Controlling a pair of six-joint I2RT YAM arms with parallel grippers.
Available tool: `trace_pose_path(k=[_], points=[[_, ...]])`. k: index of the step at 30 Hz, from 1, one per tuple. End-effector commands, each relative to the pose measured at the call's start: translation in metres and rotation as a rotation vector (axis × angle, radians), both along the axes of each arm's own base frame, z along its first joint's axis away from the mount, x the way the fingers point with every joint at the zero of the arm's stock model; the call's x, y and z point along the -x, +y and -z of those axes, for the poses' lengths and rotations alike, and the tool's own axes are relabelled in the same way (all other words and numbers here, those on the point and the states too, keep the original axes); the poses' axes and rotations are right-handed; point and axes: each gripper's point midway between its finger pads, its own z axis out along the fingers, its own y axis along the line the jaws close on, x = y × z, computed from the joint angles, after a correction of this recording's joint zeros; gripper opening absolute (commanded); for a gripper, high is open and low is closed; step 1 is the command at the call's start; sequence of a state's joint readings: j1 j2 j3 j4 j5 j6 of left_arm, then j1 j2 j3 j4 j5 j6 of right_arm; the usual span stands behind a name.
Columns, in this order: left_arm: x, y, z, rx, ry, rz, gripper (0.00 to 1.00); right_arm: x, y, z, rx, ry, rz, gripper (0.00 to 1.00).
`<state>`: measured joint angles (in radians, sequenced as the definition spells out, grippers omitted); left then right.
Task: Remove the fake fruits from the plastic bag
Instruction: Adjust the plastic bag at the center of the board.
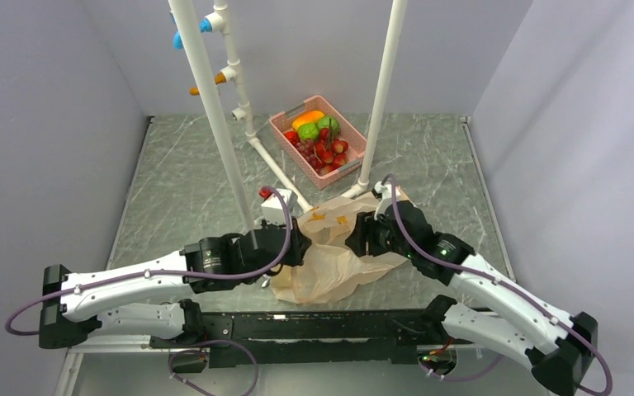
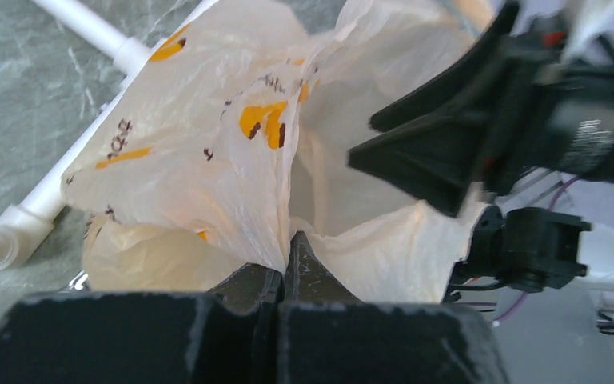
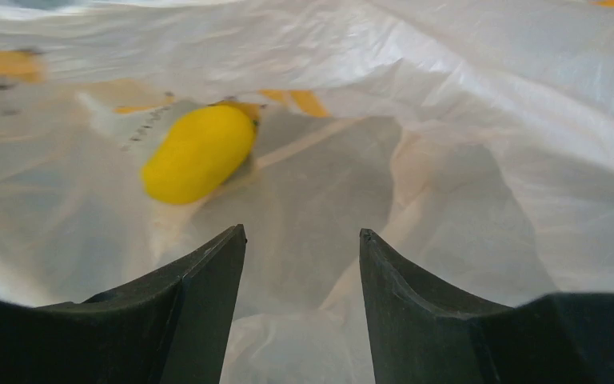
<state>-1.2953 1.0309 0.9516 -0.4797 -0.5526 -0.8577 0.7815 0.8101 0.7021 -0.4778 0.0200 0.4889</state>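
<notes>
Our left end effector (image 2: 288, 248) pinches the plastic bag (image 2: 208, 144) open; we should centre our spread right end effector (image 3: 302, 236) around the yellow mango (image 3: 198, 152).

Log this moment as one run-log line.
left end effector: shut on thin translucent peach plastic bag | right end effector: open, inside bag | smooth yellow oval toy fruit: in bag, not gripped
</notes>
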Motion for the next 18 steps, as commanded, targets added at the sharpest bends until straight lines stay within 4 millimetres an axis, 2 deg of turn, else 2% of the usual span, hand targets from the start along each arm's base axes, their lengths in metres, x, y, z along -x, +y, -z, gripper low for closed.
trace_pose_path(k=[1,4,5,6,9,10,11,13,15,18], points=[[-0.01,-0.03,-0.059,0.166,-0.065,0.095,0.0,-0.019,-0.002,0.0,-0.012,0.041,0.099,0.58],[-0.013,-0.056,-0.076,0.159,-0.081,0.174,0.0,-0.029,-0.01,-0.002,-0.026,0.041,0.148,0.59],[-0.014,-0.066,-0.084,0.152,-0.088,0.2,0.0,-0.033,-0.015,-0.002,-0.026,0.042,0.169,0.6],[-0.014,-0.079,-0.1,0.161,-0.102,0.233,0.0,-0.038,-0.02,-0.004,-0.023,0.041,0.189,0.6],[-0.013,-0.113,-0.125,0.153,-0.13,0.336,0.0,-0.049,-0.032,-0.009,-0.003,0.03,0.228,0.61],[-0.014,-0.124,-0.127,0.145,-0.132,0.362,0.0,-0.052,-0.037,-0.011,0.013,0.028,0.241,0.61],[-0.014,-0.13,-0.135,0.149,-0.142,0.379,0.0,-0.056,-0.042,-0.015,0.027,0.017,0.262,0.62],[-0.015,-0.135,-0.144,0.148,-0.159,0.393,0.0,-0.061,-0.056,-0.022,0.06,-0.005,0.312,0.62],[-0.018,-0.13,-0.146,0.142,-0.174,0.375,0.0,-0.063,-0.066,-0.033,0.073,-0.034,0.341,0.62],[-0.02,-0.113,-0.123,0.128,-0.146,0.329,0.0,-0.057,-0.075,-0.049,0.064,-0.074,0.358,0.62]])
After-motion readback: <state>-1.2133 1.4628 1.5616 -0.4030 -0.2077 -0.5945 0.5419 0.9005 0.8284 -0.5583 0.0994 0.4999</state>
